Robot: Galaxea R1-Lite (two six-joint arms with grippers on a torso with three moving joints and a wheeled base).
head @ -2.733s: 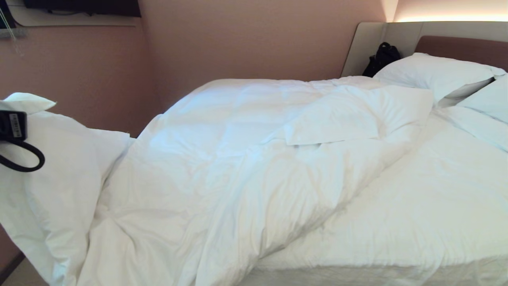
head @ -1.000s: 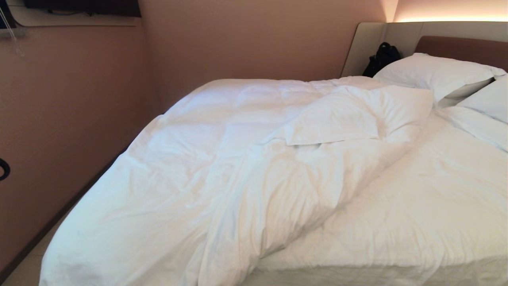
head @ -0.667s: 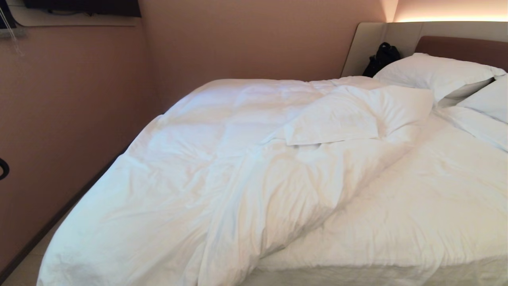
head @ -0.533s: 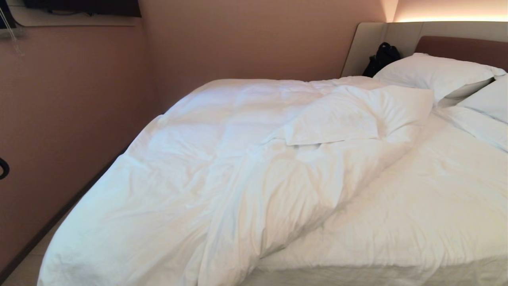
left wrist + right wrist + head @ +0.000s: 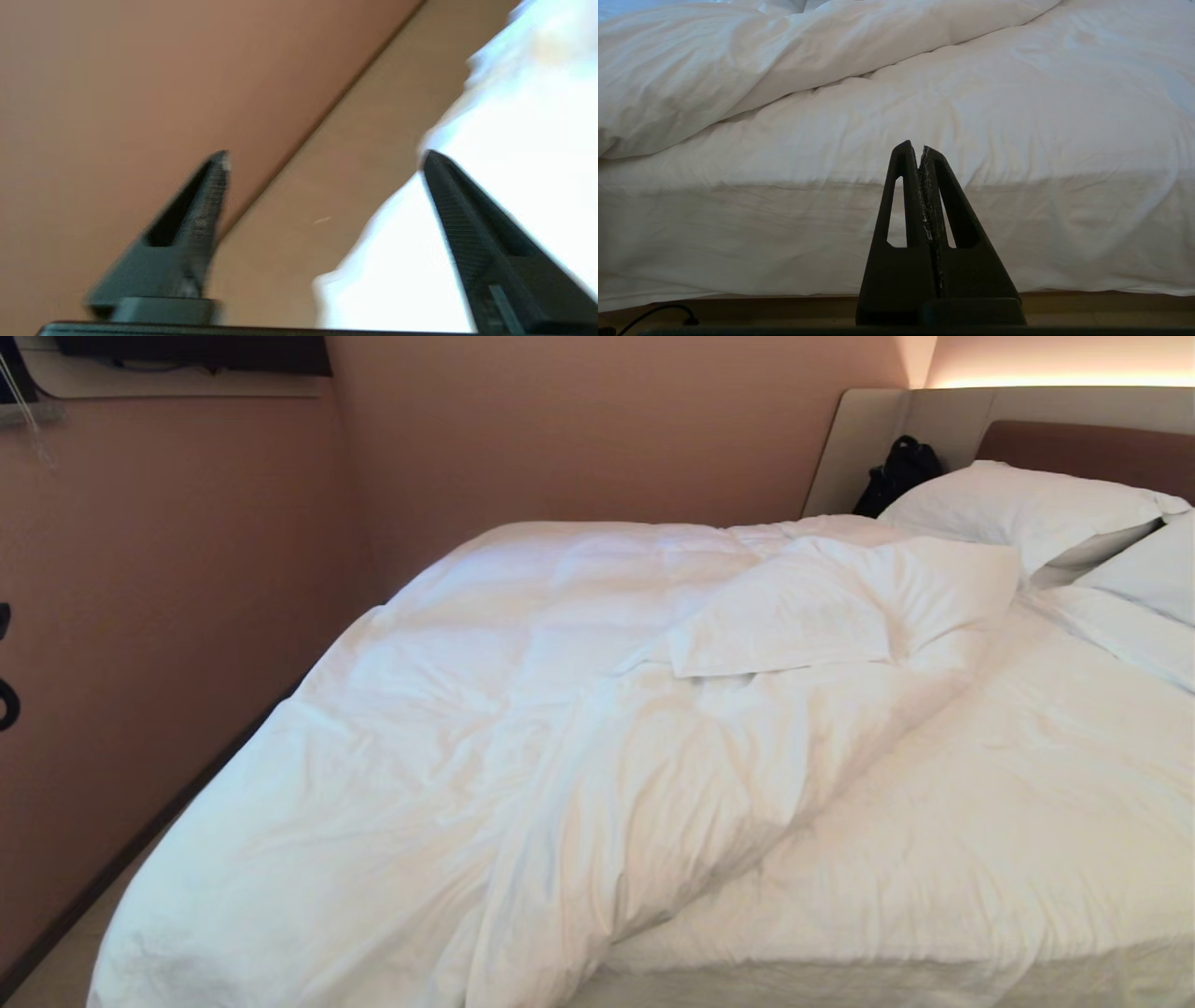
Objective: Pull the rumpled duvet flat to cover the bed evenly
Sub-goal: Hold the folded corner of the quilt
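Note:
The white duvet (image 5: 485,728) lies rumpled over the left part of the bed (image 5: 1027,803). One flap is folded back near the middle, and the sheeted mattress is bare on the right. My left gripper (image 5: 325,158) is open with nothing in it. It hangs beside the bed above the floor strip by the wall, and the duvet's edge (image 5: 514,116) runs past one finger (image 5: 448,200). In the head view only a black cable (image 5: 5,700) of that arm shows, at the left edge. My right gripper (image 5: 920,147) is shut and sits low, facing the mattress side (image 5: 784,233).
Two white pillows (image 5: 1027,509) lean against the brown headboard (image 5: 1092,448), with a black bag (image 5: 896,474) beside them. A pink-brown wall (image 5: 187,569) runs close along the bed's left side. It leaves only a narrow strip of floor (image 5: 56,980).
The duvet corner that my left gripper held up at the left has dropped and now drapes over the bed's corner. The left arm has drawn almost out of the head view.

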